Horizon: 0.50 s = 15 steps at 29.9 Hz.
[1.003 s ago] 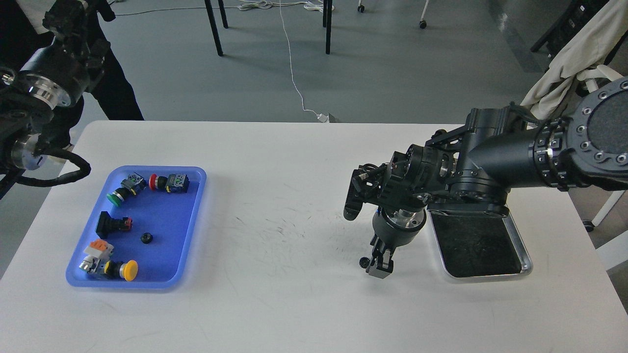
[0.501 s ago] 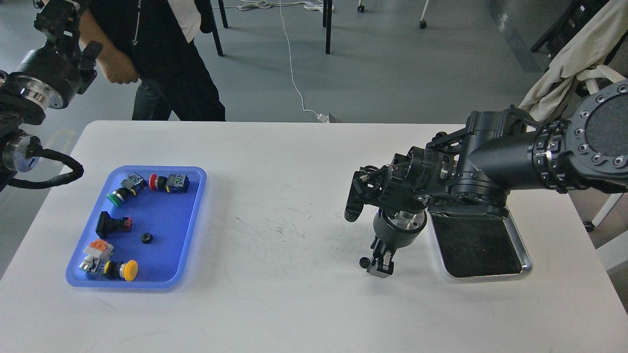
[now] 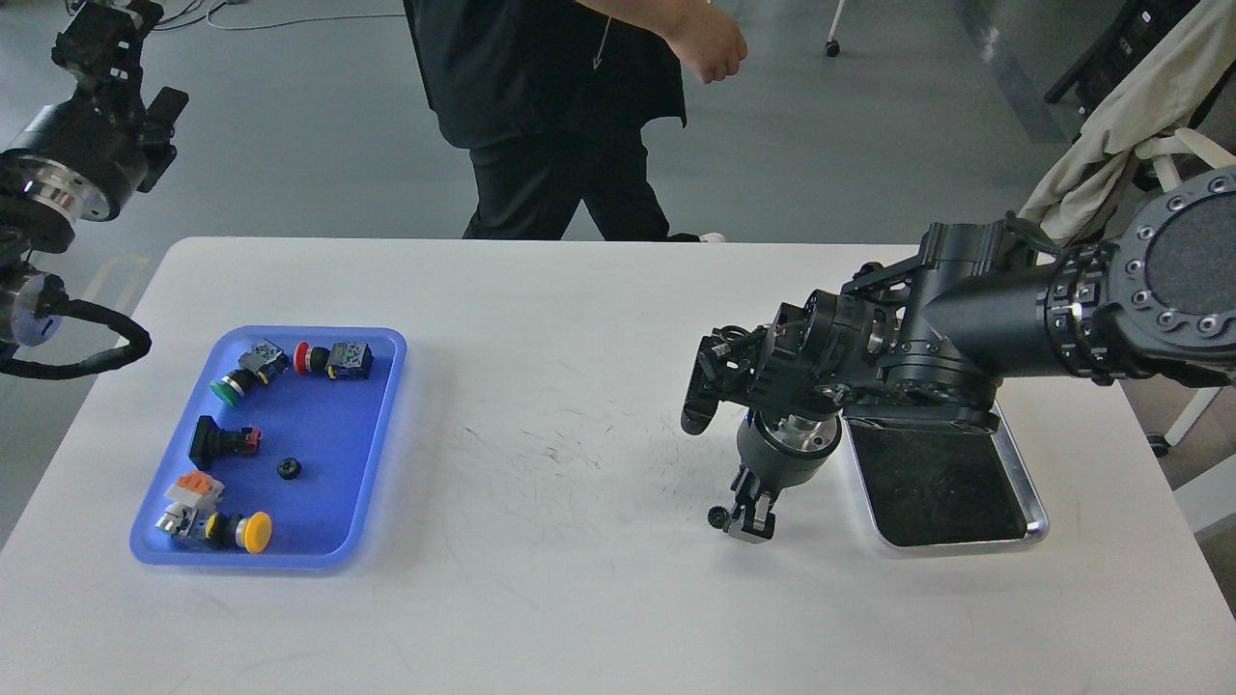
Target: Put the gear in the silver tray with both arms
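Note:
My right gripper points down at the table, just left of the silver tray. It is shut on a small black gear, which sticks out at the left of its fingertips. The silver tray has a dark, bare bottom and lies partly under my right arm. My left arm is raised at the far left, off the table. Its gripper is dark and at the frame's top edge, so its fingers cannot be told apart.
A blue plastic tray at the left holds several push buttons and another small black gear-like part. A person in black stands behind the table's far edge. A beige cloth hangs at the right.
The person has walked from the far left to behind the middle of the table. My left arm has drawn slightly left. My right gripper with the gear has hardly moved.

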Each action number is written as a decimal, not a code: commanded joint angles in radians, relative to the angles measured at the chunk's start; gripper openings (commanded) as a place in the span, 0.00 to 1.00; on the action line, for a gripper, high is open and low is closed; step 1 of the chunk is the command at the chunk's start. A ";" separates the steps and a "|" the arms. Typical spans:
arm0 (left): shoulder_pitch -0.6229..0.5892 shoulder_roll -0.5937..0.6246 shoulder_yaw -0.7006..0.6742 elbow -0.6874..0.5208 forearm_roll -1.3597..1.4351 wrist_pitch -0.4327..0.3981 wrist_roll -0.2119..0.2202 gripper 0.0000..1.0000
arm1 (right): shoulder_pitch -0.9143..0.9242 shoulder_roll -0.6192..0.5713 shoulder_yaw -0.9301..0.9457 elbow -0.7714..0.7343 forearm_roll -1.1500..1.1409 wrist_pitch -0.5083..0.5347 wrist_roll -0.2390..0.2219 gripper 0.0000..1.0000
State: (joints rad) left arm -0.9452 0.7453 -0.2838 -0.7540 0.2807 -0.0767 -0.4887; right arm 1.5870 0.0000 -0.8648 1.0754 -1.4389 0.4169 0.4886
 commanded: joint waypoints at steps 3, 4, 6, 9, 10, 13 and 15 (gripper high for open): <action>0.000 0.002 0.000 -0.001 0.000 0.000 0.000 0.98 | -0.002 0.000 0.001 -0.002 0.000 0.000 0.000 0.45; 0.000 0.002 0.000 0.001 0.000 0.000 0.000 0.98 | -0.002 0.000 0.001 -0.003 0.000 0.000 0.000 0.44; 0.000 0.002 0.000 0.001 0.000 0.000 0.000 0.98 | -0.004 0.000 0.001 -0.003 0.000 0.000 0.000 0.44; 0.000 0.009 0.000 0.001 0.000 0.000 0.000 0.98 | -0.009 0.000 0.001 -0.003 0.000 0.000 0.000 0.41; 0.000 0.009 0.000 -0.001 0.002 -0.001 0.000 0.98 | -0.009 0.000 0.001 -0.003 0.000 0.000 0.000 0.41; 0.000 0.009 0.000 -0.001 0.000 -0.002 0.000 0.98 | -0.009 0.000 0.001 -0.003 0.000 0.000 0.000 0.41; 0.000 0.009 0.000 -0.001 0.000 -0.002 0.000 0.98 | -0.012 0.000 0.001 -0.005 0.000 0.000 0.000 0.41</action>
State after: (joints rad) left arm -0.9450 0.7543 -0.2838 -0.7543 0.2814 -0.0782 -0.4887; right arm 1.5783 0.0000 -0.8635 1.0722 -1.4388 0.4170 0.4886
